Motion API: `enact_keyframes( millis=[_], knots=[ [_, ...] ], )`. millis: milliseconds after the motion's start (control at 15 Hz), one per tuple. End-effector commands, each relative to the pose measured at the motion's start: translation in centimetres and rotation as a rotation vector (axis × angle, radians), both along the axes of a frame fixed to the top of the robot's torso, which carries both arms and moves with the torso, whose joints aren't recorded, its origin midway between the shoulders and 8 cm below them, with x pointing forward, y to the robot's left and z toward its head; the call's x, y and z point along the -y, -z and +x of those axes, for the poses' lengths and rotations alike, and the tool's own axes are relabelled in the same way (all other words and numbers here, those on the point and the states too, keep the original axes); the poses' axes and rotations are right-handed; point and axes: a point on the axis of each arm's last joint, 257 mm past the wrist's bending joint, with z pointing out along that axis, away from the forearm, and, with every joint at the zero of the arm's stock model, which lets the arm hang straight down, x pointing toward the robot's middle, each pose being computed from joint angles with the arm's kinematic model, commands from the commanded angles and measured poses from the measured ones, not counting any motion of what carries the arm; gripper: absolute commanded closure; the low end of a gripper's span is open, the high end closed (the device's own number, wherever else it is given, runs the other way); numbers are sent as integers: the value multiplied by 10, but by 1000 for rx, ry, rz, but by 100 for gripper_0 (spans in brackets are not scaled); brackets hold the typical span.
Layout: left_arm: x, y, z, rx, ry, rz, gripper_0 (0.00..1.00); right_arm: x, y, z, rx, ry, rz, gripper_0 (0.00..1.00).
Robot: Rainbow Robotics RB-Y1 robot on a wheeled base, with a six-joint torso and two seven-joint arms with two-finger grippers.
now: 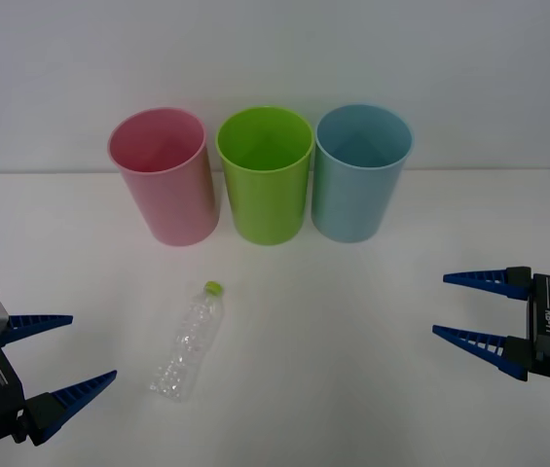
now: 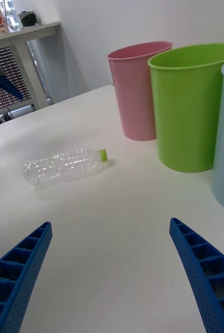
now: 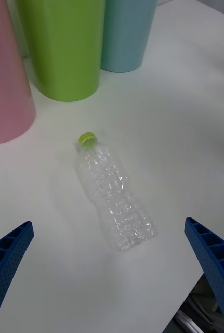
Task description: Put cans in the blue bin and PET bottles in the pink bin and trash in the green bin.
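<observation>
Bottle [image 1: 190, 343] lies on its side on the white table [image 1: 352, 292], untouched, with its yellow-green cap [image 1: 213, 288] pointing toward the bins and its base toward the robot. It sits in front of the pink bin [image 1: 163, 175] but well short of it, nearer the robot's left side than the right. Three bins stand upright in a row at the back: pink on the left, the green bin [image 1: 266, 173] in the middle, the blue bin [image 1: 362, 171] on the right, each just beside the next. As far as their open mouths show from the front, none holds anything yet, though the bottoms are not fully visible. No can or trash is on the table, so the bottle looks like the only item left to sort, and it belongs in the pink bin. Nothing appears done so far. The left gripper [image 1: 55, 355] hovers at the near left edge with its blue fingers spread and empty, the bottle lying ahead of it; the right gripper [image 1: 476, 309] hangs at the right edge, also spread and empty, well apart from the bottle. The left one seems better placed for the pick.
</observation>
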Motion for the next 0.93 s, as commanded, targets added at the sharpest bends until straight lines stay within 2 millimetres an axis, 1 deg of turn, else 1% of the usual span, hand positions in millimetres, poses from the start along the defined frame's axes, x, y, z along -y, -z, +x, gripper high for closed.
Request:
enact_keyframes(
  millis=[67, 933],
  knots=[
    [0, 0, 0, 0, 0, 0, 0, 0, 0, 0, 0, 0, 0, 22],
    [0, 0, 0, 0, 0, 0, 0, 0, 0, 0, 0, 0, 0, 22]
  ],
)
